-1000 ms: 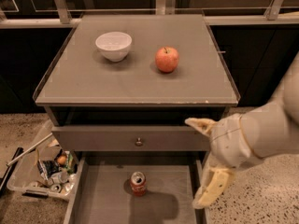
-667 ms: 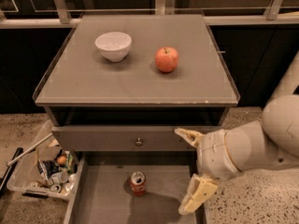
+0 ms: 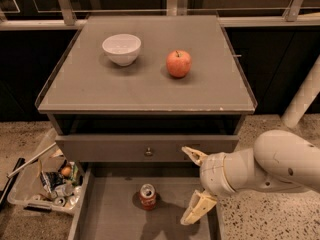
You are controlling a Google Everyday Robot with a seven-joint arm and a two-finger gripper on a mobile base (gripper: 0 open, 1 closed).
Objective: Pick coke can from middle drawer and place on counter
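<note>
Red coke can [image 3: 148, 196] upright w/ silver top, ctr of open middle drawer [image 3: 112, 216], below counter [image 3: 145, 86]; tool [image 3: 194, 183] just R of can, fingers spread.

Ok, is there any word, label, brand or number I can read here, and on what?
Small red soda can in the open grey middle drawer: any lettering too blurred to read.
Scrap in the clear plastic bin: nothing legible.
No other text; the open gripper hovers right of the can, unmarked.
</note>
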